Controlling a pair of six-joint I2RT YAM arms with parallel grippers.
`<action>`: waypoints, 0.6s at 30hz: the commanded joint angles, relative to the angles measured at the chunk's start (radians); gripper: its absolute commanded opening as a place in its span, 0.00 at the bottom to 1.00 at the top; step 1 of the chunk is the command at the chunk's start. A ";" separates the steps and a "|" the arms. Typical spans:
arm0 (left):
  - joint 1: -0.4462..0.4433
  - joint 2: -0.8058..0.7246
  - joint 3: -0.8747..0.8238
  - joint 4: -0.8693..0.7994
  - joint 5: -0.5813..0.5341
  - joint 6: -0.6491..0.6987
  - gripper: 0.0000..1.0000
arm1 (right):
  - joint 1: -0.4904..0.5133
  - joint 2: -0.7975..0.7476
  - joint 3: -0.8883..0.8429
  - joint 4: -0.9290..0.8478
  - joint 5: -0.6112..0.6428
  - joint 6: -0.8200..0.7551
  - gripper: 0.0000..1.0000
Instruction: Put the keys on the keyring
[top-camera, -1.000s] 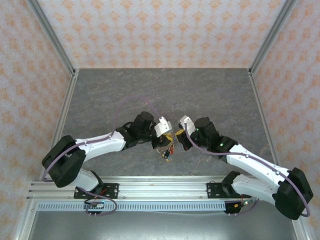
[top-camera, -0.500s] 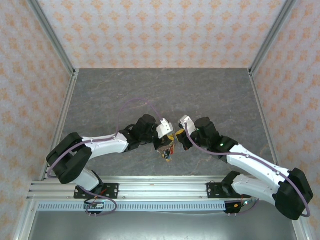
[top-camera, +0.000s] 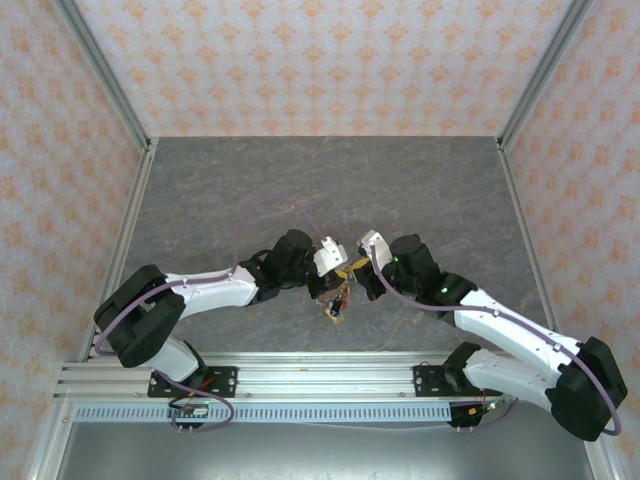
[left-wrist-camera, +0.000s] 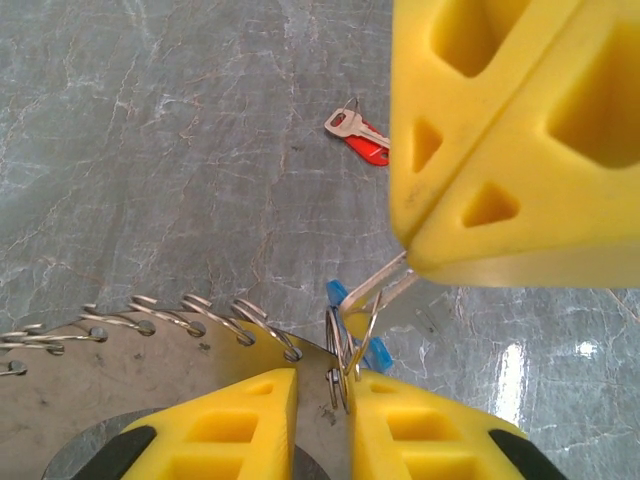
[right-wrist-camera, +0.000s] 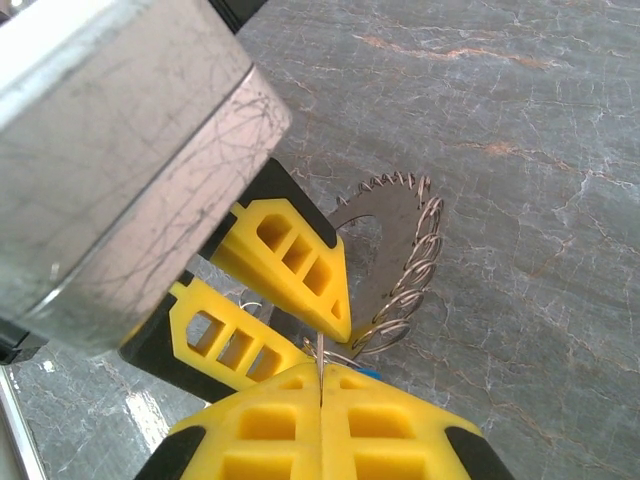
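The keyring (left-wrist-camera: 150, 370) is a flat grey plate with small wire loops along its rim. My left gripper (left-wrist-camera: 322, 375) is part open around its edge, beside one loop. My right gripper (right-wrist-camera: 320, 372) is shut on the thin blade of a silver key (left-wrist-camera: 385, 285) with a blue tag (left-wrist-camera: 378, 352). That key's tip touches the wire loop at the left fingertips. In the right wrist view the keyring (right-wrist-camera: 395, 240) hangs behind the left gripper (right-wrist-camera: 322, 345). From above, the left gripper (top-camera: 328, 283) and the right gripper (top-camera: 352, 280) meet tip to tip. A key with a red tag (left-wrist-camera: 358, 135) lies on the table.
Grey marble tabletop (top-camera: 330, 190) with open room behind the grippers. Metal frame posts (top-camera: 125, 230) and patterned walls bound it on three sides. A small cluster of coloured tags (top-camera: 335, 310) shows just below the gripper tips.
The left arm has slid a little to the right, toward the right gripper, and its jaws have narrowed onto the keyring. The right arm has stayed put.
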 joint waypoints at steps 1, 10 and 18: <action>-0.008 0.014 0.005 0.041 0.008 0.015 0.21 | -0.001 -0.029 -0.008 0.043 0.019 0.016 0.00; -0.014 0.024 0.015 0.053 0.016 0.012 0.20 | -0.001 -0.044 -0.018 0.042 0.018 0.027 0.00; -0.016 0.011 0.021 0.066 0.046 0.009 0.21 | 0.000 -0.060 -0.030 0.051 0.033 0.037 0.00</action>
